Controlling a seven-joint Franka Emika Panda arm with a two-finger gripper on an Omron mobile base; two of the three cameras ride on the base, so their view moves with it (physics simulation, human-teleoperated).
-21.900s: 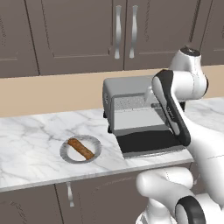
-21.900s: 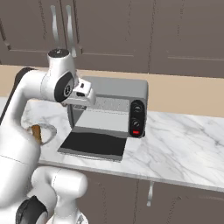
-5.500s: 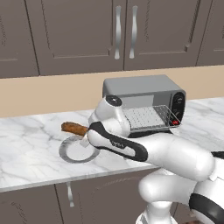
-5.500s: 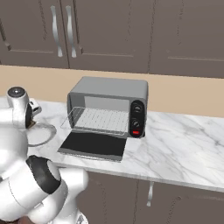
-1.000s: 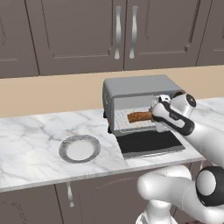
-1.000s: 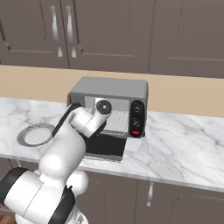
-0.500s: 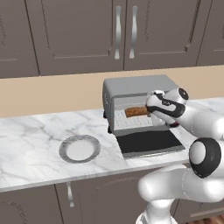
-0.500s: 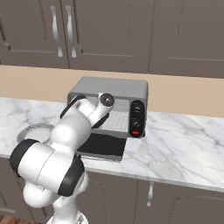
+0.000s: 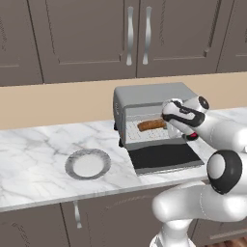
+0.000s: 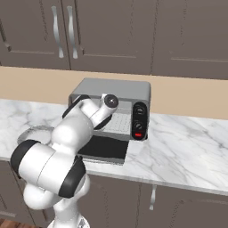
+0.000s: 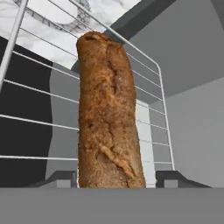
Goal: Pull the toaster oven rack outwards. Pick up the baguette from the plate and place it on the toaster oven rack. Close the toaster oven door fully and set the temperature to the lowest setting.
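Note:
The grey toaster oven point(image 9: 149, 93) point(image 10: 116, 87) stands on the counter with its dark-glass door point(image 9: 164, 157) point(image 10: 105, 147) dropped flat in front. The brown baguette point(image 9: 151, 125) point(image 11: 107, 118) lies along the wire rack point(image 9: 134, 130) point(image 11: 151, 114) at the mouth of the cavity. My gripper point(image 9: 167, 119) point(image 11: 114, 179) reaches in from the right, astride the baguette's near end. The jaws are open, with a thin gap on one side of the crust. The round grey plate point(image 9: 72, 167) point(image 10: 34, 131) lies bare to the oven's left.
The oven's black panel with round knobs point(image 10: 139, 116) and a red button point(image 10: 138, 134) sits on its right side. Marble counter point(image 9: 34, 149) stretches left of the plate and to the oven's right point(image 10: 187, 151). Dark cabinets hang above. My arm crosses above the lowered door.
The hand has shifted slightly up at the oven's mouth. The baguette has hardly moved on the rack. The jaws have widened a little around it.

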